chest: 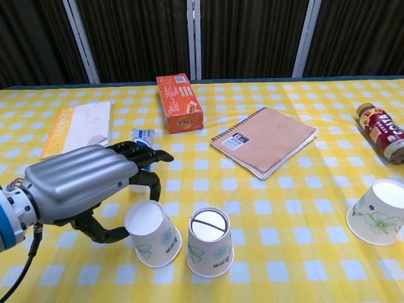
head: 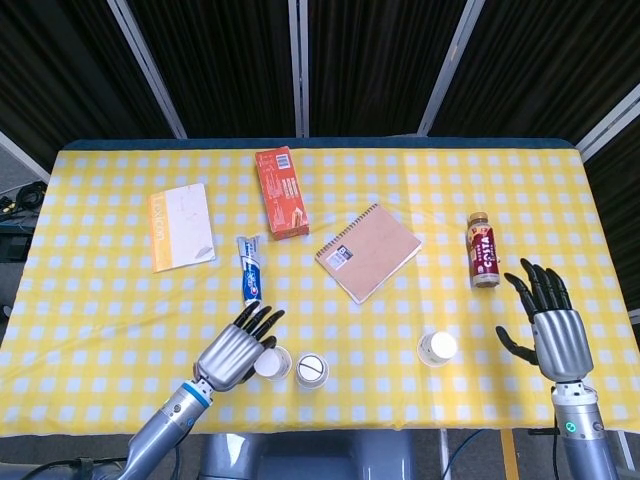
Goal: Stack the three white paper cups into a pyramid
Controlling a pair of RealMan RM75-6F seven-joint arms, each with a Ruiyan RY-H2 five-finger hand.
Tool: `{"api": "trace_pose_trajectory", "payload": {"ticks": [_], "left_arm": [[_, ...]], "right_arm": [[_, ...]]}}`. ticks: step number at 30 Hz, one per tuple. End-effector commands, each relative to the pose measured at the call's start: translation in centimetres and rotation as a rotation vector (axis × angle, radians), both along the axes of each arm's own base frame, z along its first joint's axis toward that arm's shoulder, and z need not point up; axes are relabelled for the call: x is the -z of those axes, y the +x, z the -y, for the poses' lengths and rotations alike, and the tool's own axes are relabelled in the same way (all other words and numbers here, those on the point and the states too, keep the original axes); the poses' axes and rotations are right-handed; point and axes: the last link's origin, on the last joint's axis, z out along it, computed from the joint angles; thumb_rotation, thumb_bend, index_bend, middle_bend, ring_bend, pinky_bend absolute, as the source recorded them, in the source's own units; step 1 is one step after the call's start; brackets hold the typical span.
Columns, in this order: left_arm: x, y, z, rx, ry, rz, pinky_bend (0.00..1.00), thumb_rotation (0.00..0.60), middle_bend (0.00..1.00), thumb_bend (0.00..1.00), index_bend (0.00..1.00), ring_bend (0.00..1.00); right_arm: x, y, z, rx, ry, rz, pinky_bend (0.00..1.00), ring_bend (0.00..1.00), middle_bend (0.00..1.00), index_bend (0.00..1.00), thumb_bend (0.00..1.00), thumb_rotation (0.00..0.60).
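Note:
Three white paper cups with a flower print stand bottom-up near the table's front edge. My left hand (chest: 85, 180) (head: 236, 350) curls around the left cup (chest: 153, 235) (head: 270, 362), fingers behind it and thumb at its left side; that cup leans. The middle cup (chest: 210, 243) (head: 312, 371) stands upright just to its right, with a small gap between them. Further right, the third cup (chest: 380, 211) (head: 437, 349) stands alone. My right hand (head: 555, 325) hovers open to the right of it, fingers spread, and holds nothing.
Behind the cups lie a toothpaste tube (head: 249, 268), a brown spiral notebook (head: 368, 251), an orange box (head: 281, 192), a pale booklet (head: 181, 226) and a bottle on its side (head: 483, 249). The yellow checked tablecloth (head: 120, 330) ends just in front of the cups.

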Motion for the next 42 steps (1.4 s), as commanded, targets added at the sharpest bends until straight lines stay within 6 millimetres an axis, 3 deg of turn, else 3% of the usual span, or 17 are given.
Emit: {"api": "trace_pose_trajectory", "payload": {"ticks": [1,7,12,17,21,28,36,42], "left_arm": [[-0.1,-0.1,0.1,0.000,-0.007,-0.003,0.00,0.600,0.00,0.32,0.46,0.00],[-0.4,-0.1,0.4,0.000,-0.030,0.003,0.00,0.600,0.00,0.30,0.42,0.00],[-0.6,-0.4,0.5,0.001,-0.032,-0.008,0.00,0.600,0.00,0.24,0.19,0.00],[-1.2,-1.2,0.4,-0.019,-0.014,0.001,0.00,0.600,0.00,0.23,0.08,0.00],[-2.1,-2.2,0.3,-0.036,0.012,0.014,0.00,0.600,0.00,0.23,0.05,0.00],[-6.1,-5.7,0.3,-0.075,0.151,0.054,0.00,0.600,0.00,0.23,0.03,0.00],[-10.8,-10.7,0.9,-0.164,0.280,0.088,0.00,0.600,0.00,0.23,0.01,0.00],[-13.0,-11.8,0.7,-0.180,0.327,0.124,0.00,0.600,0.00,0.23,0.00,0.00]], "right_arm": [[0.0,0.0,0.0,0.000,0.001,-0.001,0.04,0.00,0.00,0.18,0.16,0.600],[0.1,0.0,0.0,0.001,0.001,-0.003,0.04,0.00,0.00,0.18,0.16,0.600],[0.1,0.0,0.0,0.002,0.002,-0.003,0.04,0.00,0.00,0.18,0.16,0.600],[0.1,0.0,0.0,0.004,0.005,-0.004,0.04,0.00,0.00,0.18,0.16,0.600],[0.2,0.0,0.0,0.006,0.007,-0.006,0.04,0.00,0.00,0.18,0.16,0.600],[0.4,-0.1,0.1,0.009,0.027,-0.018,0.04,0.00,0.00,0.18,0.15,0.600],[1.1,0.5,-0.6,0.005,0.209,-0.012,0.02,0.00,0.00,0.15,0.12,0.600],[0.8,1.8,-1.1,0.002,0.303,-0.077,0.02,0.00,0.00,0.15,0.12,0.600]]}}
